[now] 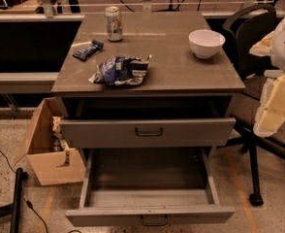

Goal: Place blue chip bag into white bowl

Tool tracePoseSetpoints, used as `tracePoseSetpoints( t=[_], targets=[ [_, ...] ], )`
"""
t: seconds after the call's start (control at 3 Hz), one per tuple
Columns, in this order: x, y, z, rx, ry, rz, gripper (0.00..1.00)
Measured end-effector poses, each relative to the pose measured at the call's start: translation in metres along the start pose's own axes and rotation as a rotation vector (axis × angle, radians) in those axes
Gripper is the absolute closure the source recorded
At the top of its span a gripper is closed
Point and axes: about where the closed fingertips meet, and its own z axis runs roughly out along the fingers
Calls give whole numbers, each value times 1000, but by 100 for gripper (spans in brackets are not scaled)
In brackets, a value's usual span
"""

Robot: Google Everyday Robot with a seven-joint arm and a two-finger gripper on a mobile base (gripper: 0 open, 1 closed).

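The crumpled foil blue chip bag (120, 71) lies at 7 o'clock on the smooth table (181, 69); the round white bowl (206, 42) sits at 2 o'clock. The pale, blocky end effector (273, 106) is off-table at 3 o'clock; it is open.

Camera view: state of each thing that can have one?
white bowl: upright, looks empty
blue chip bag: crumpled, lying on cabinet top, outside white bowl
drink can: upright
dark blue wrapper: lying flat
upper drawer: partly open
lower drawer: pulled far out, looks empty
cardboard box: open, on floor
gripper: at right edge, beside cabinet, away from blue chip bag
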Motion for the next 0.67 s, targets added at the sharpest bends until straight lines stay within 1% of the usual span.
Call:
tracePoseSetpoints(
  t=[0.33, 0.67],
  targets=[
    [0, 0, 0, 0, 0, 0, 0],
    [-5, -10, 7, 23, -55, 32, 0]
  ],
)
